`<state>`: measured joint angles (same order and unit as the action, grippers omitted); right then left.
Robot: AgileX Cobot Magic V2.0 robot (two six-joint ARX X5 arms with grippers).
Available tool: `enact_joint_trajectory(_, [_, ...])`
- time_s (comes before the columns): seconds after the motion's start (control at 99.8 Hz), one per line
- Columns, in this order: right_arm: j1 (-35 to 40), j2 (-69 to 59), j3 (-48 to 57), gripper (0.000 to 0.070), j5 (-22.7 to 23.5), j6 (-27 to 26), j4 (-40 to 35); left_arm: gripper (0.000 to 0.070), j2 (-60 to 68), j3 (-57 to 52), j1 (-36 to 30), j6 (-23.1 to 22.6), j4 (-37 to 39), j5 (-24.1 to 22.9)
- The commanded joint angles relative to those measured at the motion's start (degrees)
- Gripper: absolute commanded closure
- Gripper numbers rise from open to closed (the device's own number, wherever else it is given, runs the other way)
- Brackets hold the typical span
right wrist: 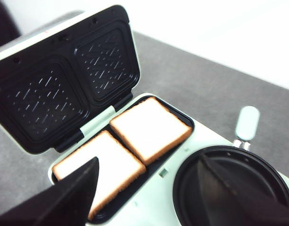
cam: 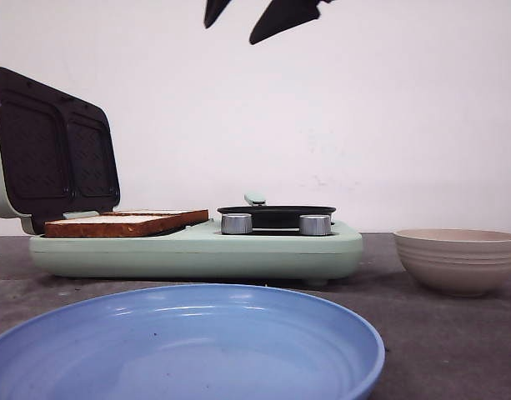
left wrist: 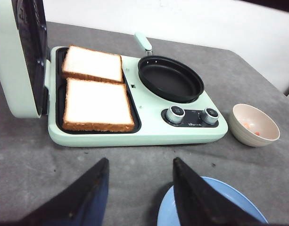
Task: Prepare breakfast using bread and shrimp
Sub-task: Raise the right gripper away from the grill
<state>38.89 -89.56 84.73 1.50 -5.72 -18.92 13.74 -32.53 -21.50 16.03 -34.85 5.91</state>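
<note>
Both slices of bread (left wrist: 94, 89) lie side by side in the open sandwich maker (left wrist: 135, 127); the shrimp (left wrist: 251, 127) sit in the beige bowl (left wrist: 255, 136). Both arms' fingers are apart and empty. The right gripper (right wrist: 149, 188) should probably reach the bowl squarely, tipping it gently over the pan (left wrist: 170, 77)

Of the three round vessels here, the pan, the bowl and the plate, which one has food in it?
The beige ribbed bowl right of the breakfast maker: small orange-red shrimp pieces lie in it. The black pan and blue plate show bare insides.
</note>
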Motion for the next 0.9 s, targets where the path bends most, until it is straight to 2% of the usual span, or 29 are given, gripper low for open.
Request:
enact_joint_trajectory(0.0, [-0.1,3.2,-4.5,0.0374,0.0,1.2,3.2,0.0503,-0.1,-0.5,-0.2,-0.3,0.5,-0.4])
enact_joint_trajectory(0.14, [-1.0,12.5,-16.8,0.0393,0.0,1.9,8.6,0.0503,0.0,-0.5,-0.2,-0.4,0.6,-0.9])
enact_joint_trajectory(0.341, [-1.7,24.8,-28.4,0.0400,-0.1,1.9,8.5,0.0503,0.0,-0.5,-0.2,-0.3,0.8,-3.1])
enact_joint_trajectory(0.551, [-1.7,36.7,-36.7,0.0561,-0.2,1.8,3.8,0.0503,0.0,-0.5,-0.2,0.1,3.1,-3.2])
enact_joint_trajectory(0.691, [-1.6,44.0,-41.1,0.0694,-1.0,1.7,0.7,0.0503,0.0,-0.5,-0.2,0.1,3.9,-3.8])
enact_joint_trajectory(0.892, [-1.7,53.5,-44.8,0.0697,-3.6,1.5,-4.3,0.0503,0.0,-0.5,-0.2,1.2,4.2,-5.1])
